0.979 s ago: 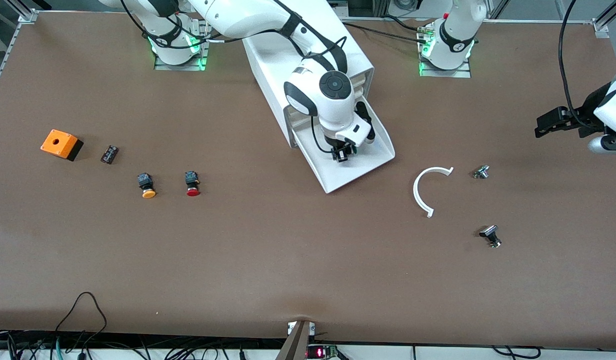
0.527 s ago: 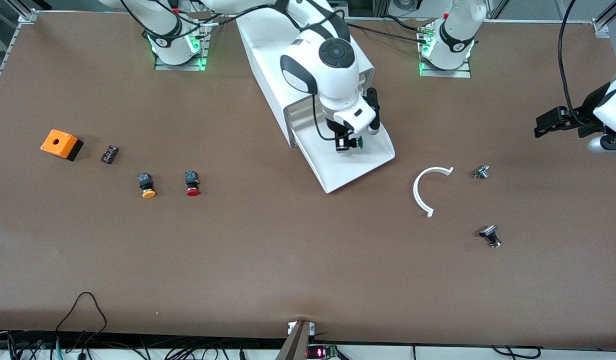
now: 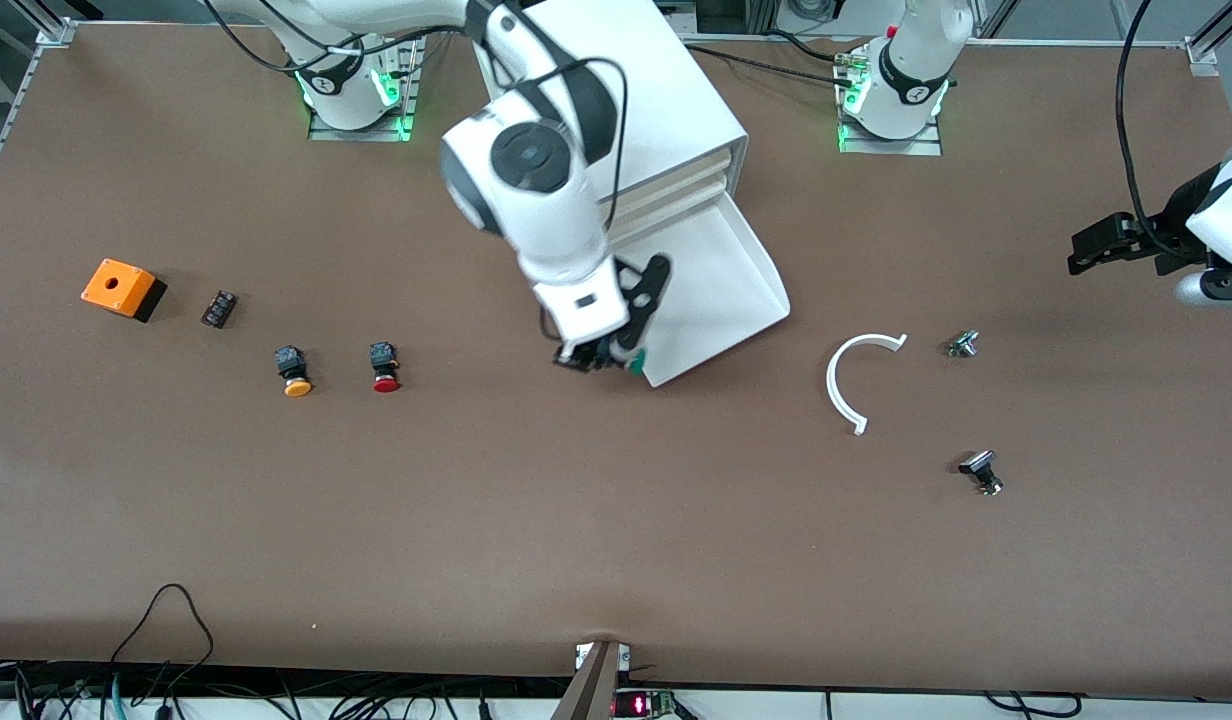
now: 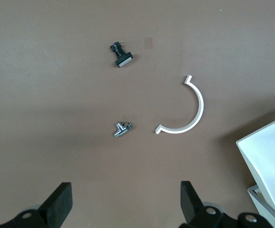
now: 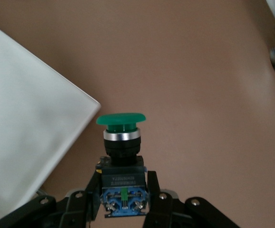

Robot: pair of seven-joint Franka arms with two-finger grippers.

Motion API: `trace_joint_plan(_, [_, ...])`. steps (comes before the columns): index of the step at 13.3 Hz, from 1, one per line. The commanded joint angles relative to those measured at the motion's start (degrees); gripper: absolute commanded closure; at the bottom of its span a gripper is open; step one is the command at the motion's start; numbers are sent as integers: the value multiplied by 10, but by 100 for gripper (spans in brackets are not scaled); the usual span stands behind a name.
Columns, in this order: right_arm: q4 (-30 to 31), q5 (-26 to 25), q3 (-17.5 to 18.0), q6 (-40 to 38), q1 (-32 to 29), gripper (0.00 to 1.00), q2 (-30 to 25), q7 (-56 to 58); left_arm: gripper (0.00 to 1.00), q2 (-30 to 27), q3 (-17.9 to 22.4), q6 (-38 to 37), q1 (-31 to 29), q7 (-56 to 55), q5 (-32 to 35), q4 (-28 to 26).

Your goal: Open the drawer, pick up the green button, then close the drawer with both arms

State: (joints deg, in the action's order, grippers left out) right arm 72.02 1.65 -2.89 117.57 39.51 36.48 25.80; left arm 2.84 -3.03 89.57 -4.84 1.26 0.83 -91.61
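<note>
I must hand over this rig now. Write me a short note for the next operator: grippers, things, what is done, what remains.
Right gripper: shut on the green button, in the air over the corner of the open drawer.
Left gripper: open, waiting over the left arm's end of the table, off to the side of the white curved piece.
Done: drawer open, button taken out.
Left: set the button down, close the drawer.

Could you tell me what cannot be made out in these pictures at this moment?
- Front view: the right gripper and most of the green button are hidden under the arm's own wrist.
- Front view: the drawer is partly covered by the right arm.
- Left wrist view: the left gripper is cut off by the edge.
- Front view: the small black part is too small to identify.
</note>
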Motion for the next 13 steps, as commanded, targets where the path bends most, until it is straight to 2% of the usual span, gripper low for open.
trace_joint_plan(1, [65, 6, -21, 4, -15, 71, -30, -60, 0, -6, 2, -9, 2, 2, -13, -2])
trace_joint_plan(3, [120, 8, -56, 6, -17, 71, -48, -96, 0, -2, 1, -9, 8, 4, -10, 9])
trace_joint_plan(6, [160, 5, -70, 25, -38, 71, -45, -152, 0, 18, 1, -9, 10, 5, -10, 34])
trace_joint_plan(10, [257, -6, -70, 157, -115, 71, -40, -68, 0, 35, 1, -9, 12, 5, -12, 35])
trace_joint_plan(12, [269, -4, -68, 169, -152, 71, -35, -18, 0, 94, -3, -9, 19, 5, -3, 41])
trace_joint_plan(13, [271, -2, -67, 180, -167, 71, -30, 13, 0, 97, -4, -9, 17, 10, -2, 47])
